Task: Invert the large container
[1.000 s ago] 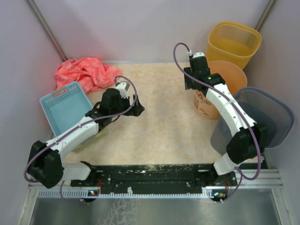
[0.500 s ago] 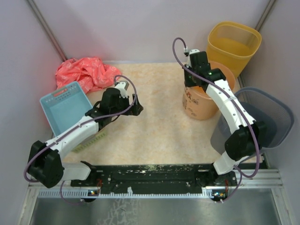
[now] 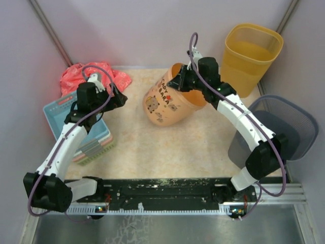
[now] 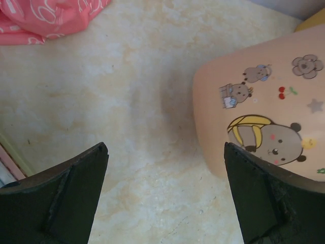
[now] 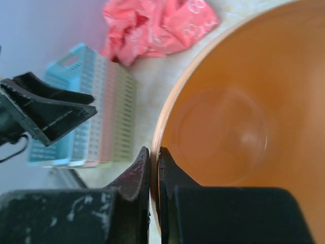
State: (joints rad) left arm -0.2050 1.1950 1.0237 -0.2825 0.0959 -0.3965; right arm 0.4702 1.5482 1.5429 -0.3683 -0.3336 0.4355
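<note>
Jaws of my right gripper [image 3: 180, 81] clamp shut on the rim of the large container [image 3: 165, 104], holding it tipped on its side at the far middle of the surface [image 3: 152, 147] so its mouth can swing down, while my left gripper [image 3: 118, 95] hangs wide open to its left.

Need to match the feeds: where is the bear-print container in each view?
Top external: bear-print container at centre, tilted.
Left wrist: right edge, outer wall showing.
Right wrist: fills the right side, inside showing, rim pinched in the right claw.
Shared landmark: pink cloth, in all three.
</note>
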